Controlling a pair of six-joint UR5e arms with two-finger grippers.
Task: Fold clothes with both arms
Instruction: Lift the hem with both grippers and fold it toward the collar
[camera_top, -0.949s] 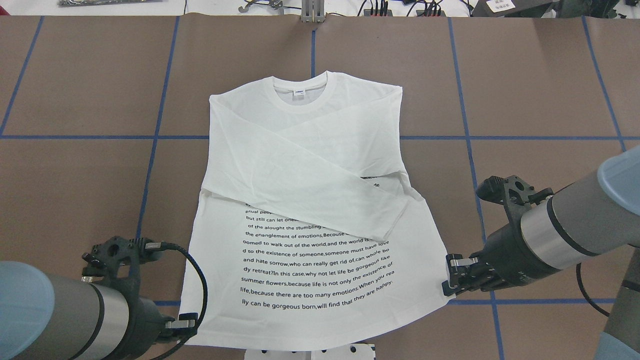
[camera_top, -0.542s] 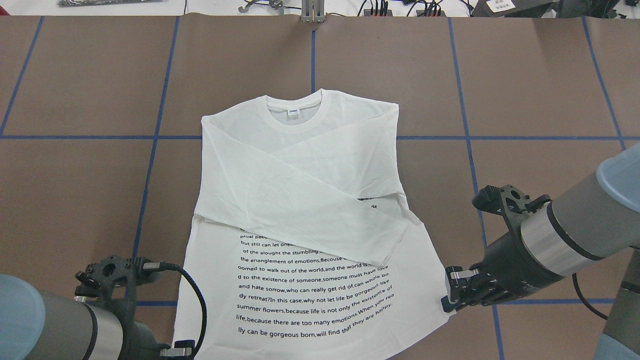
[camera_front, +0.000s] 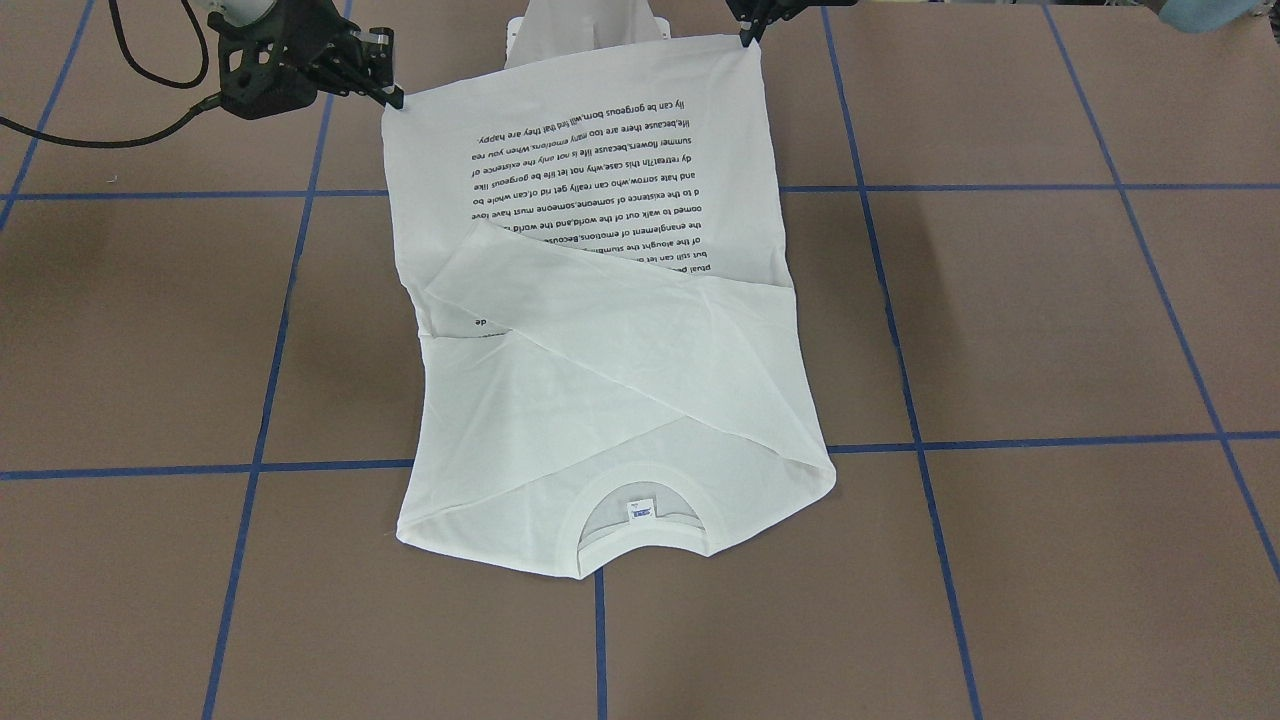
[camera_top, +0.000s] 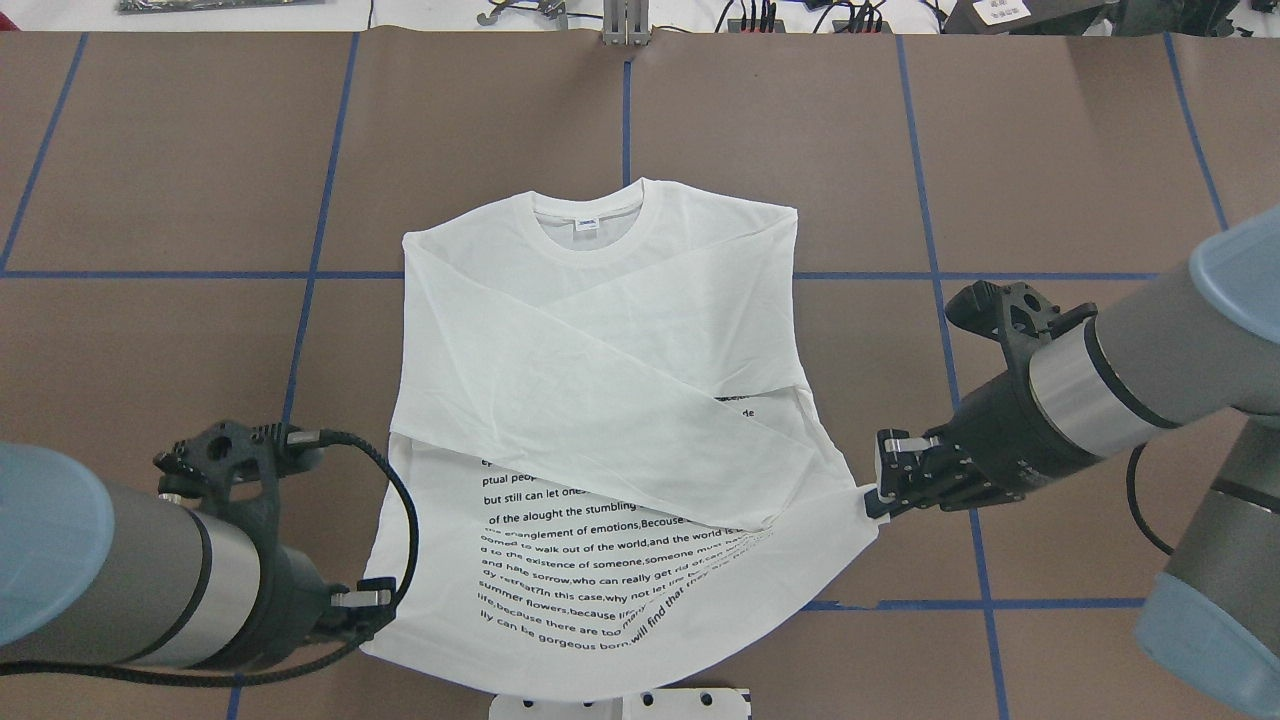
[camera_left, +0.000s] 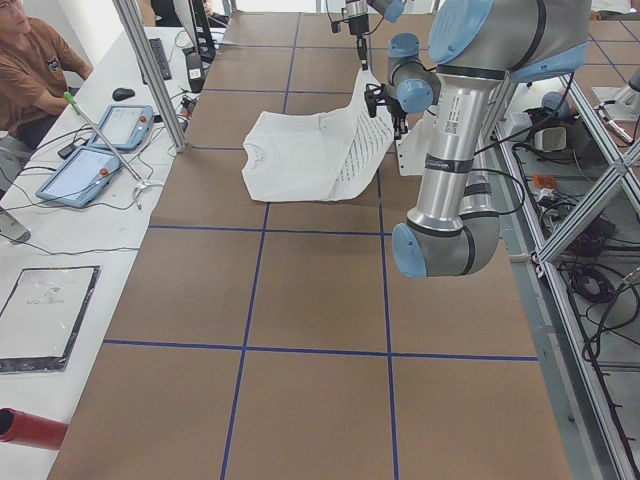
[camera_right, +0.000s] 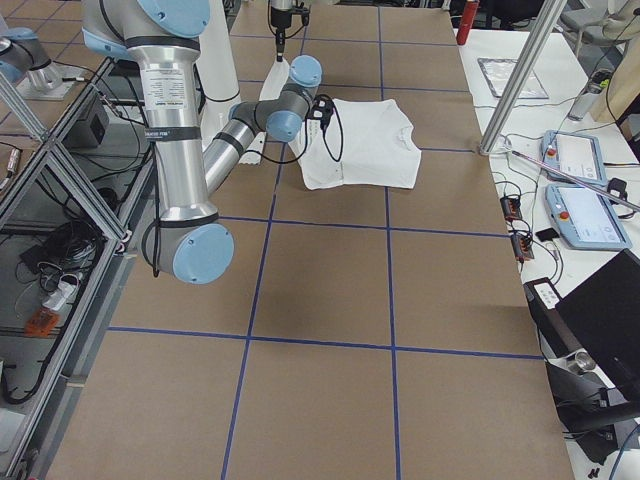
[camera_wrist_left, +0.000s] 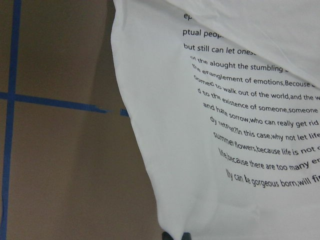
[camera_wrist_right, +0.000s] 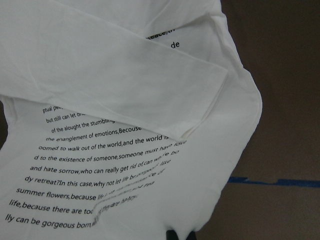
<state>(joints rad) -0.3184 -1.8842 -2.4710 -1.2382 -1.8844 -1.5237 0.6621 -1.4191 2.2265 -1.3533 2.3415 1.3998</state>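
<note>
My left pincer (camera_top: 375, 620) and right pincer (camera_top: 872, 503) each pinch a hem corner of the shirt (camera_top: 600, 380).
Overhead hides what the side view shows: hem lifted, collar end flat on the table (camera_top: 1050, 150).

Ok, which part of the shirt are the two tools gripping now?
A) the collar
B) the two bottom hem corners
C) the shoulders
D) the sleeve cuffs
B: the left tool and right tool each pinch a bottom hem corner of the shirt, beside the printed text; the collar lies free at the far end.
</note>
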